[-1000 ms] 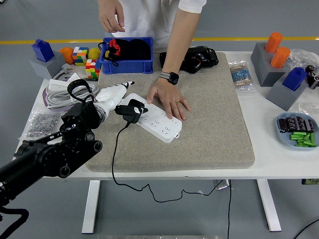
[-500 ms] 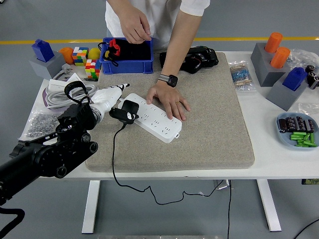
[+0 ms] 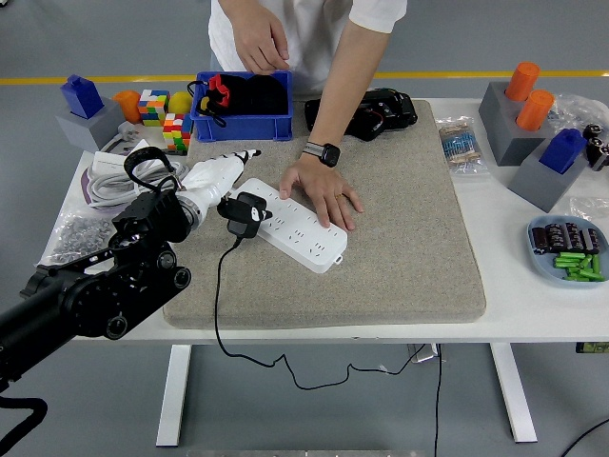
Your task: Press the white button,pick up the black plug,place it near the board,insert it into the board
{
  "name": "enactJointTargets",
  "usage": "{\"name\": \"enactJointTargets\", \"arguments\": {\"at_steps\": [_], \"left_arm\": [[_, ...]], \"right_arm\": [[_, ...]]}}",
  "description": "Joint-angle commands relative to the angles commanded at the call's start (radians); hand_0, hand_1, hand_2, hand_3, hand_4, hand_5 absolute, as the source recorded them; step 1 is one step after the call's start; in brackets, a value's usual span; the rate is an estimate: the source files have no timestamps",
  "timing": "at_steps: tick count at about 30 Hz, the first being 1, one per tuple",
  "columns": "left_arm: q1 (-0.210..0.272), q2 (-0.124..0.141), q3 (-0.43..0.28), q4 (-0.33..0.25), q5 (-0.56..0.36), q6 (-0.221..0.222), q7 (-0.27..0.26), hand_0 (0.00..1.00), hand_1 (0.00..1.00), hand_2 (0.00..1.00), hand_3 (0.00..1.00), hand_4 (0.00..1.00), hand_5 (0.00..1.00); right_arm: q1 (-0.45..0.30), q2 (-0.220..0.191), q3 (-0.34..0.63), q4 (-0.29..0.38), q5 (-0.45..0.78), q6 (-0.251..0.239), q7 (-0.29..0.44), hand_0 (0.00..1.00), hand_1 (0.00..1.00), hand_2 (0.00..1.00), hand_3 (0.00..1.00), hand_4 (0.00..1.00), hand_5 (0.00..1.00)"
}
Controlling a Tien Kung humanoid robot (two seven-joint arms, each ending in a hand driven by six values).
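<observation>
A white power strip (image 3: 295,226) lies at an angle on the grey mat (image 3: 409,248). A person's hand (image 3: 324,190) presses flat on its far side and holds it down. My left hand (image 3: 217,186), white with a black arm behind it, is shut on the black plug (image 3: 245,213). The plug sits over the strip's left end, and its black cable (image 3: 219,305) trails down over the table's near edge. I cannot tell whether its pins are in a socket. The white button is not visible. My right arm is out of view.
A blue bin (image 3: 244,107) of black parts stands behind the mat, with the person's other hand (image 3: 259,40) above it. Coloured cubes (image 3: 164,116) and a coiled white cable (image 3: 119,179) lie at the left. Grey blocks with orange pegs (image 3: 519,109) and a tray of parts (image 3: 569,249) are at the right.
My left hand first drew the plug slightly left, still over the strip's left end, and has now moved a little right and up. The person's free hand moved over the bin.
</observation>
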Motion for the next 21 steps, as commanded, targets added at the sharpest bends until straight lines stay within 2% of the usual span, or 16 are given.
{"name": "enactJointTargets", "arguments": {"at_steps": [2,3,4,8,9,10,14,15,16,21], "left_arm": [[0.011,0.005,-0.025,-0.035,0.006,0.016,-0.022,0.895,0.959,0.968,0.978,0.908,0.332],[0.016,0.009,-0.036,-0.051,0.01,0.022,-0.032,0.899,0.963,0.965,0.971,0.91,0.381],[0.025,0.015,-0.05,-0.071,0.014,0.031,-0.044,0.899,0.963,0.965,0.971,0.91,0.381],[0.069,0.054,-0.087,-0.136,0.015,0.056,-0.078,0.899,0.963,0.965,0.971,0.91,0.381],[0.08,0.065,-0.094,-0.146,0.015,0.061,-0.087,0.912,0.955,0.915,0.877,0.873,0.476],[0.098,0.08,-0.102,-0.158,0.015,0.069,-0.1,0.912,0.955,0.915,0.877,0.873,0.476],[0.162,0.132,-0.112,-0.177,0.005,0.087,-0.155,0.912,0.955,0.915,0.877,0.873,0.476],[0.177,0.143,-0.11,-0.18,0.004,0.092,-0.167,0.908,0.934,0.847,0.843,0.811,0.556],[0.193,0.154,-0.108,-0.183,0.004,0.095,-0.177,0.908,0.934,0.847,0.843,0.811,0.556],[0.239,0.171,-0.104,-0.193,0.009,0.093,-0.178,0.908,0.934,0.847,0.829,0.799,0.558]], "right_arm": [[0.0,0.0,0.0,0.0,0.0,0.0,0.0,0.613,0.557,0.591,0.535,0.637,0.309],[0.0,0.0,-0.001,0.0,0.0,0.0,0.0,0.613,0.557,0.591,0.536,0.636,0.309],[0.0,0.001,0.0,0.0,-0.001,0.0,0.0,0.613,0.557,0.591,0.536,0.636,0.309],[0.0,0.002,0.003,0.001,-0.002,0.0,0.001,0.613,0.557,0.591,0.536,0.636,0.309],[0.0,0.002,0.004,0.001,-0.003,-0.001,0.001,0.613,0.557,0.591,0.535,0.636,0.309],[-0.001,0.002,0.005,0.001,-0.003,-0.001,0.001,0.613,0.557,0.591,0.535,0.636,0.309],[-0.004,0.002,0.008,0.0,-0.004,0.0,0.001,0.613,0.557,0.591,0.535,0.636,0.309],[-0.005,0.002,0.008,0.0,-0.004,0.0,0.002,0.611,0.556,0.591,0.535,0.634,0.307],[-0.005,0.002,0.008,0.0,-0.005,0.0,0.002,0.611,0.556,0.591,0.535,0.634,0.307],[-0.003,0.002,0.009,0.001,-0.005,-0.001,0.003,0.612,0.556,0.591,0.536,0.634,0.307]]}}
